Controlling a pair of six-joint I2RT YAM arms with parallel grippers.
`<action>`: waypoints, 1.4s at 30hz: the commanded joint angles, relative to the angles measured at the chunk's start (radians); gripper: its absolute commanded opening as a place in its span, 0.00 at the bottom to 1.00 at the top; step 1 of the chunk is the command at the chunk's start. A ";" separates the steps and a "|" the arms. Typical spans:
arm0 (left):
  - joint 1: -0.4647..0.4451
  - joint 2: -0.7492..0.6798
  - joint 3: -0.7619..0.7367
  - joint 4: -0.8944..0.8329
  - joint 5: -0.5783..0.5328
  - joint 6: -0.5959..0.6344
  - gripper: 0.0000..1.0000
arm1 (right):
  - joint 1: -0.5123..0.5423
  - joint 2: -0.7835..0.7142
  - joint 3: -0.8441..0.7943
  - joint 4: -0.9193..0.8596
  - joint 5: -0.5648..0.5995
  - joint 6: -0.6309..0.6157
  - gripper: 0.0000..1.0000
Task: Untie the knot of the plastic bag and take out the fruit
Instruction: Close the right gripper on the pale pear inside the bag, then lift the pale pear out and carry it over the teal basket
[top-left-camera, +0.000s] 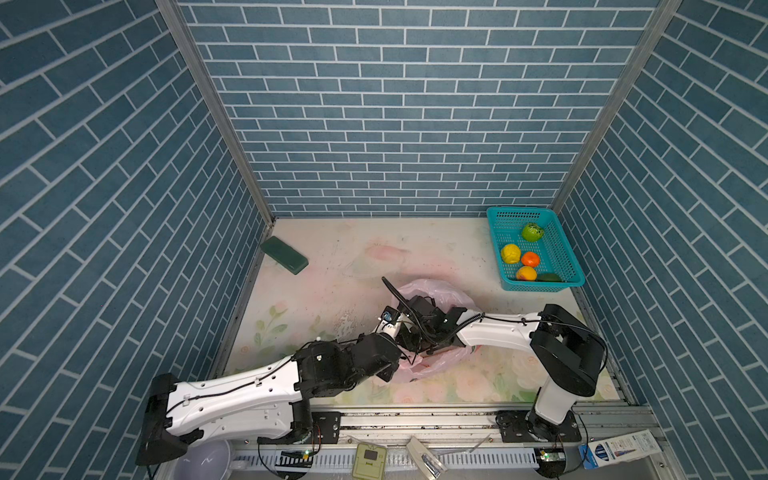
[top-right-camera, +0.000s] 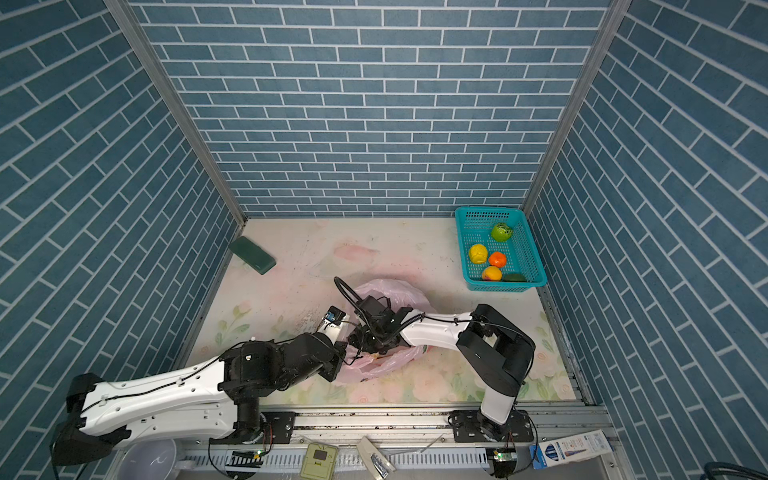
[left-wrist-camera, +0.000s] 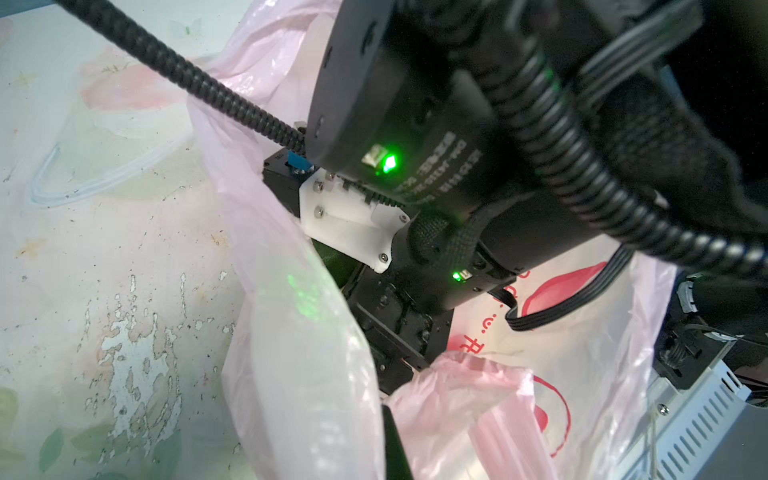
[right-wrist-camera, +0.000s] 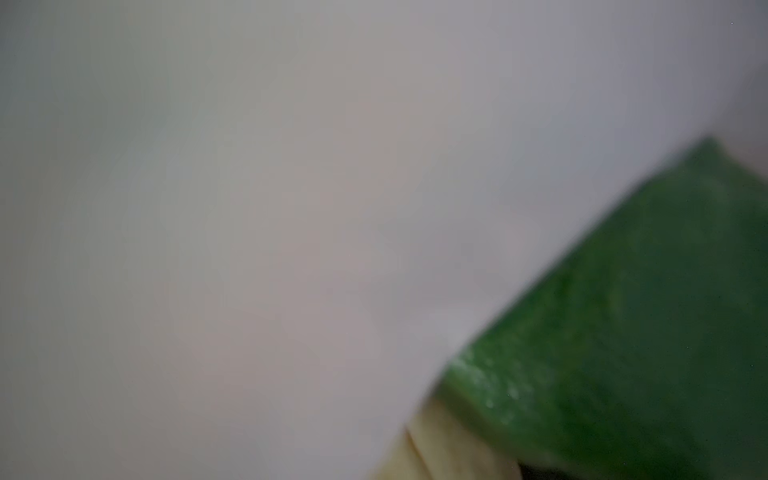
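The pink plastic bag (top-left-camera: 432, 291) (top-right-camera: 386, 291) lies crumpled at mid-table under both arms. My left gripper (top-left-camera: 405, 360) (left-wrist-camera: 395, 436) is shut on a bunched edge of the bag (left-wrist-camera: 469, 382), holding its mouth up. My right gripper (top-left-camera: 410, 334) reaches down into that mouth, and its fingers are hidden by the plastic. In the right wrist view a green fruit (right-wrist-camera: 644, 332) and a cream one (right-wrist-camera: 440, 453) show at the lower right, blurred, against bag film. A light green fruit (top-left-camera: 532, 232), a yellow one (top-left-camera: 510, 253) and an orange one (top-left-camera: 530, 259) lie in the basket with others. The knot is out of view.
The teal mesh basket (top-left-camera: 519, 210) (top-right-camera: 486, 211) stands at the back right corner. A dark green block (top-left-camera: 284, 254) lies at the back left by the wall. Brick-patterned walls close three sides. The metal rail (top-left-camera: 415, 419) with both arm bases runs along the front edge.
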 joint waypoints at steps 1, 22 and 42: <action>0.006 -0.005 -0.008 -0.005 -0.016 -0.006 0.00 | 0.006 -0.019 -0.015 -0.055 0.030 0.003 0.72; 0.005 0.035 -0.017 0.059 0.019 0.024 0.00 | -0.070 -0.367 -0.113 -0.101 0.126 0.107 0.47; 0.006 0.015 -0.001 0.053 -0.040 0.039 0.00 | -0.078 -0.549 -0.006 -0.302 -0.014 0.058 0.46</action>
